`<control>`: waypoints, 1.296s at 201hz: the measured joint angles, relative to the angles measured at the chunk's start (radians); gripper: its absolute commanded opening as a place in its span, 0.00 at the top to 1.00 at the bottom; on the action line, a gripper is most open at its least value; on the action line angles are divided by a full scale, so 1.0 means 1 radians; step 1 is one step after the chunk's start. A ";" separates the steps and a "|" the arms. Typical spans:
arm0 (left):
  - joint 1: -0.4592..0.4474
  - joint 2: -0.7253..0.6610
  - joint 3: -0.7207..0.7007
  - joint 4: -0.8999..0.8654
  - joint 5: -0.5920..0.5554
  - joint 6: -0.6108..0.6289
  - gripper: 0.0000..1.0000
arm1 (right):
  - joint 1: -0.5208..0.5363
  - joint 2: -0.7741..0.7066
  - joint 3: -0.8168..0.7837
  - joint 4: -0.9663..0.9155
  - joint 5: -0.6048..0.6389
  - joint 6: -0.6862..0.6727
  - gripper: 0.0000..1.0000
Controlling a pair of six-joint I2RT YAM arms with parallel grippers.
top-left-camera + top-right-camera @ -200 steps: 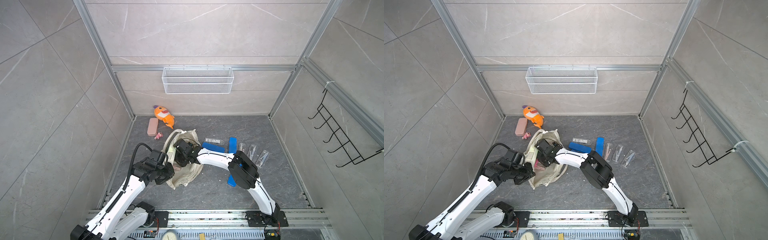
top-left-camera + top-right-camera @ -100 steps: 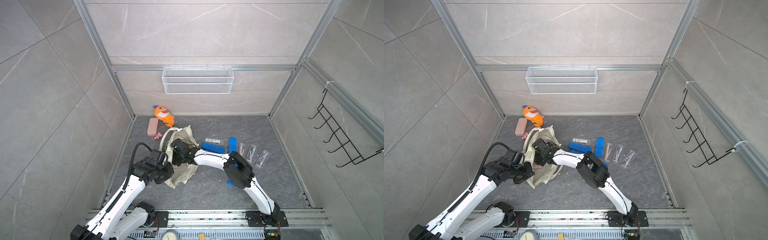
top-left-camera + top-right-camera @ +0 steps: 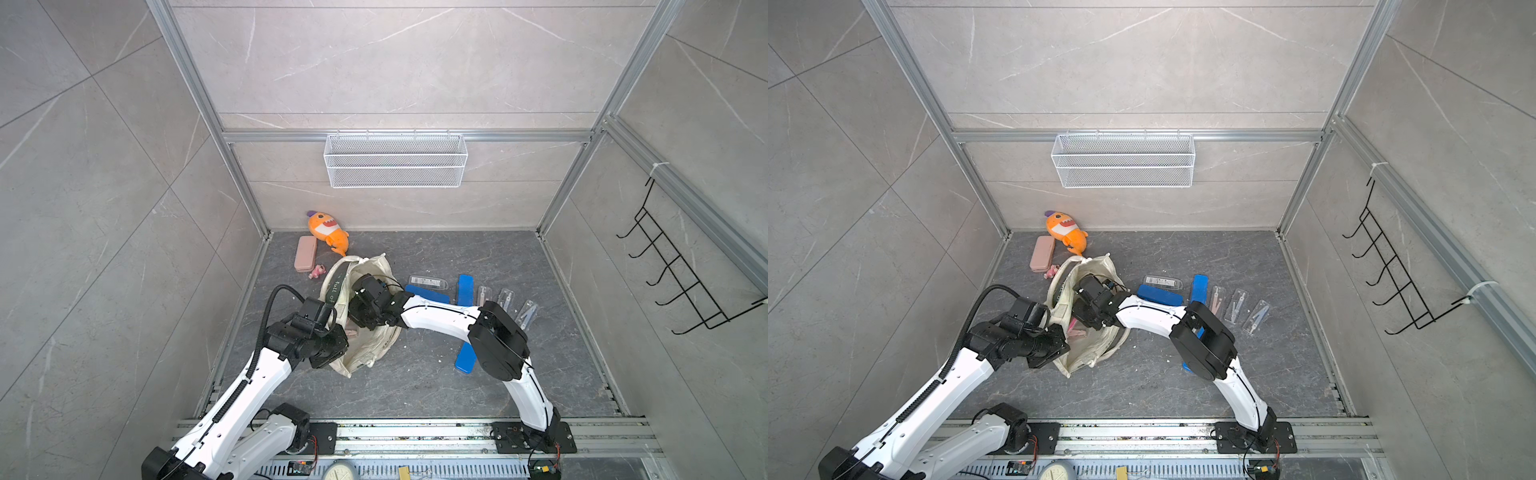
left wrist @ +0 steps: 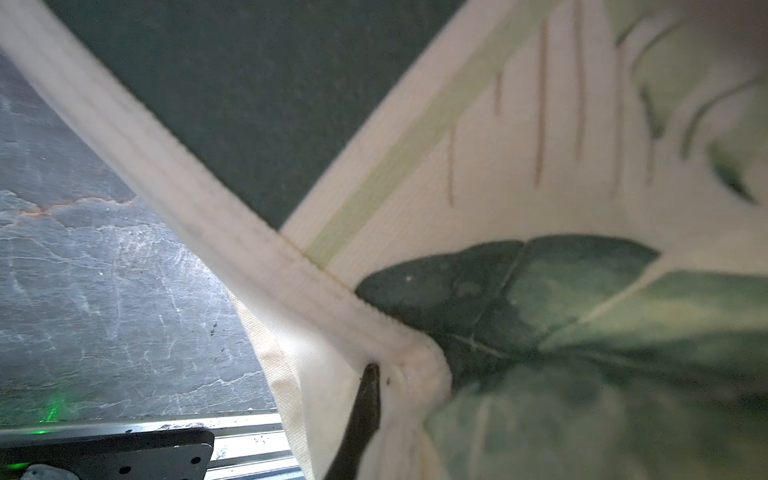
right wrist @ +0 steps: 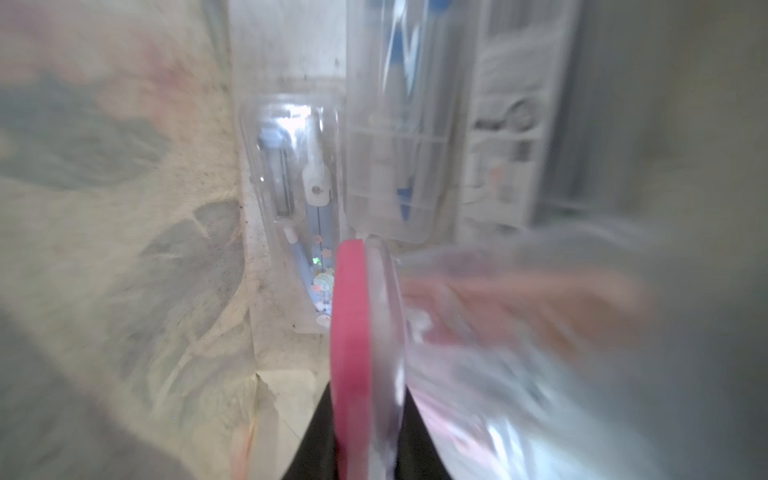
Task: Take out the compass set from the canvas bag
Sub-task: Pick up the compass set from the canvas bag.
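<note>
The cream canvas bag [image 3: 376,347] [image 3: 1098,347] lies open-mouthed on the dark floor in both top views. My left gripper [image 3: 336,338] [image 4: 386,395] is shut on the bag's rim by a handle, and one dark finger [image 4: 365,415] shows against the cloth. My right gripper [image 3: 360,321] [image 5: 365,415] reaches inside the bag. It is shut on a compass set [image 5: 353,332] in a clear case with a pink back. Two more clear-cased compass sets [image 5: 299,187] [image 5: 390,124] lie deeper in the bag.
Right of the bag lie blue cases [image 3: 428,294] [image 3: 465,289], a clear box [image 3: 428,282] and three clear compass cases [image 3: 507,299]. Another blue case [image 3: 464,358] lies under my right arm. An orange plush [image 3: 328,228] and a pink case [image 3: 305,253] lie at the back left.
My right gripper rose a little inside the bag and its jaws closed on the pink-backed case. The left arm kept its hold and place.
</note>
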 measured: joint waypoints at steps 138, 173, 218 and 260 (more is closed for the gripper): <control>-0.002 0.042 0.016 0.018 0.006 0.000 1.00 | -0.037 -0.519 -0.296 -0.174 0.091 -0.190 1.00; -0.002 0.059 0.023 0.027 0.006 0.000 1.00 | -0.076 -0.644 -0.348 -0.210 0.109 -0.209 1.00; -0.002 0.074 0.032 0.032 0.008 0.000 1.00 | -0.169 -0.837 -0.442 -0.295 0.111 -0.237 1.00; -0.002 0.085 0.034 0.035 0.009 0.001 1.00 | -0.320 -1.024 -0.546 -0.398 0.114 -0.283 1.00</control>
